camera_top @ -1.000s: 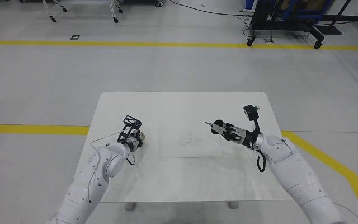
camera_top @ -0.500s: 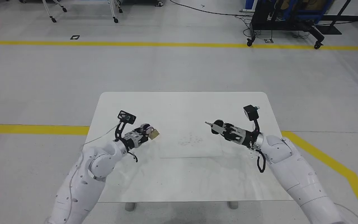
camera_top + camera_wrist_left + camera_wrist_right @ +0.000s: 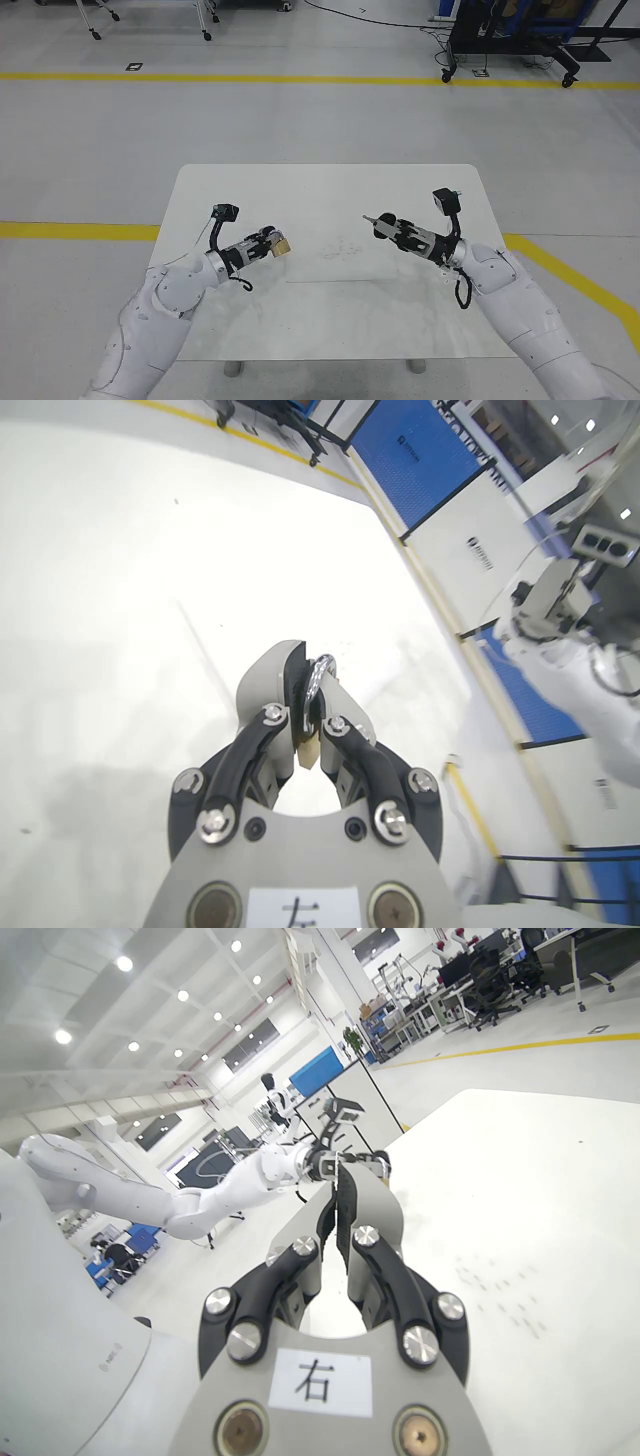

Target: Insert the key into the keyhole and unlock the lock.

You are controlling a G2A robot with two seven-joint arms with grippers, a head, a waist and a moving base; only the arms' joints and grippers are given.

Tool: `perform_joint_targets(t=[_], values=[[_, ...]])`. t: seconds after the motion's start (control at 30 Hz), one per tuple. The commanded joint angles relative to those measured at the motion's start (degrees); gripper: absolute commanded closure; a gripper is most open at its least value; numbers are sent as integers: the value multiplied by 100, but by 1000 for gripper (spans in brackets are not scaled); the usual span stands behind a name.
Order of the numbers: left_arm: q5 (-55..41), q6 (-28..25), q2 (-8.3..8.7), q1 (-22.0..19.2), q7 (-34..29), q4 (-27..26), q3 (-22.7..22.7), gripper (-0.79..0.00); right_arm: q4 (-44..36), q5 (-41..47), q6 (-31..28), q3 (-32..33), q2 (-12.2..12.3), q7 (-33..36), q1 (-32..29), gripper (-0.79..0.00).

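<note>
Top view. The left gripper [image 3: 270, 243] is clamped on the brass lock [image 3: 282, 245]. It holds the lock over the left half of the white table [image 3: 330, 185], roughly midway between the far and near edges, with the lock's body pointing toward the table's centre. The right gripper [image 3: 383, 226] is pinched on the key [image 3: 369, 219] over the right half of the table. The key's thin metal tip projects beyond the fingertips toward the lock. Lock and key are well apart, and a patch of faint speckled marks [image 3: 340, 250] lies on the table between them.

Left wrist view. The silver shackle [image 3: 320, 672] sits between the two finger pads, and the brass body is mostly hidden behind the fingers.

Right wrist view. The fingers [image 3: 372, 1208] are drawn together to a narrow slit. The key is probably edge-on here, and its blade cannot be made out clearly. The left gripper, carrying the lock, appears farther off beyond the fingertips, near the table's edge.
</note>
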Motion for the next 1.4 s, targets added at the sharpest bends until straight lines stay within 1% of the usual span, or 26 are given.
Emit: perform_joint_targets(t=[0.0,0.1,0.17,0.2,0.77,0.8,0.87,0.9,1.0,1.1,1.23,1.3,1.37], values=[[-1459,369,-77,-408,-528,539,172,0,176,378,-81,-195,-81,-205,88,0],[-2201,831,-196,-889,-1021,1078,438,0,581,697,-138,-423,-184,-294,299,0],[-2704,974,-280,-1112,-1189,1340,564,0,737,879,-138,-524,-240,-340,380,0],[-2784,992,-293,-1146,-1223,1376,581,0,756,911,-138,-534,-247,-341,387,0],[-2784,992,-293,-1146,-1223,1376,581,0,756,911,-138,-534,-247,-341,387,0],[-2769,1013,-294,-1137,-1188,1377,583,0,756,911,-138,-534,-247,-341,387,0],[-2816,1225,-302,-1138,-1035,1400,572,0,756,911,-138,-534,-247,-341,387,0],[-3039,1443,-319,-1171,-1087,1477,564,0,756,911,-138,-534,-247,-341,387,0],[-3705,2207,-400,-1484,-1479,1829,641,0,756,911,-138,-534,-247,-341,387,0],[-3852,2629,-519,-1868,-1720,2151,939,0,756,911,-138,-534,-247,-341,387,0],[-3787,2891,-716,-2337,-1801,2582,1426,0,756,911,-138,-534,-247,-341,387,0],[-3747,2918,-826,-2537,-1751,2784,1652,0,756,911,-138,-534,-247,-341,387,0],[-3850,2885,-932,-2697,-1745,2995,1795,0,655,843,19,-508,-256,-462,341,0]])
